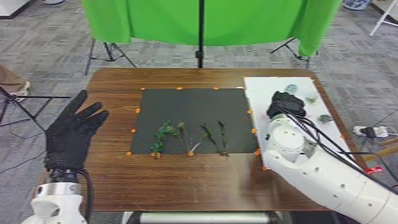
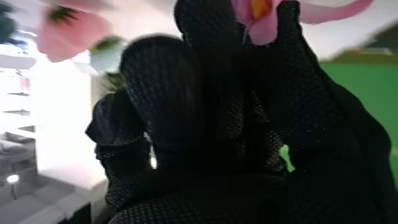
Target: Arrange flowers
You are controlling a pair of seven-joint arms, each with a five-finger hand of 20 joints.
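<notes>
In the head view I see my left hand [image 1: 69,137] at the left of the frame, fingers spread. My right hand [image 1: 285,104] is over the white board [image 1: 274,84], right of centre; its fingers are closing on a pink flower. Its wrist view has a pink flower [image 2: 259,22] right by it and another bloom [image 2: 78,34] farther off. Green stems [image 1: 163,135] lie on the dark mat [image 1: 189,107], mid-frame. The right arm and its cables [image 1: 330,140] cover part of the board. Green cloth [image 1: 160,22] hangs beyond the table [image 1: 178,187].
</notes>
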